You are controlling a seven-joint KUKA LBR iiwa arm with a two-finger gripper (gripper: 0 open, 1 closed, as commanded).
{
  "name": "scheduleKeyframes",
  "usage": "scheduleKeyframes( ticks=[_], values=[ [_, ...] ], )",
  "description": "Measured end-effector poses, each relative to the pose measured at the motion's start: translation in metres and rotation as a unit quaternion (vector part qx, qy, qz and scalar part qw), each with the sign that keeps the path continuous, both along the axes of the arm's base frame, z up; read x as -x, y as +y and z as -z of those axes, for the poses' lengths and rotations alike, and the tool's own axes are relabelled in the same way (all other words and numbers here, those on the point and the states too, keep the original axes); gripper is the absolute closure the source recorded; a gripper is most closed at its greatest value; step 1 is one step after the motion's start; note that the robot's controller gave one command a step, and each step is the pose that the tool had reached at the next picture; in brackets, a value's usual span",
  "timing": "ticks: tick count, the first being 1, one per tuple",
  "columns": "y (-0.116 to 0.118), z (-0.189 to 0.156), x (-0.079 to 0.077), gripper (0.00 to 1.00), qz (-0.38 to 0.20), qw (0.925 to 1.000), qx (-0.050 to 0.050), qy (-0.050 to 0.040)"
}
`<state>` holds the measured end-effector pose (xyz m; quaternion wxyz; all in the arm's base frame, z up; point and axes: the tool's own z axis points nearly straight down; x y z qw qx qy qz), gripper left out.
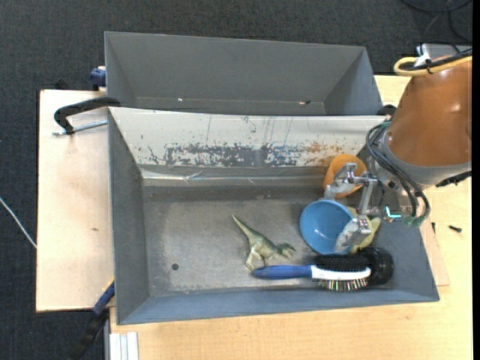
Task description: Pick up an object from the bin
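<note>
Open jaws beside the cup [324,227], lower right.
Spread wide, empty; I would straddle its wall squarely before closing.

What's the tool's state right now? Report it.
Tool: cannot be told whether open or closed; it is down at the right edge of the blue cup.
</note>
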<state>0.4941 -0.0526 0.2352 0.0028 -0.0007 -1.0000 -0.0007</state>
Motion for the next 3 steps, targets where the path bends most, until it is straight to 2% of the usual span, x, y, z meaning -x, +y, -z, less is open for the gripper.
scheduleKeyframes(
  ticks=[1, 2, 3],
  values=[
    [-0.011, 0.153, -0.066, 0.00, -0.072, 0.9974, 0.000, -0.0012],
    [-0.013, 0.144, -0.070, 1.00, -0.073, 0.9973, 0.002, -0.0075],
    [-0.014, 0.009, -0.058, 1.00, -0.077, 0.9970, 0.002, -0.0100]
  ],
)
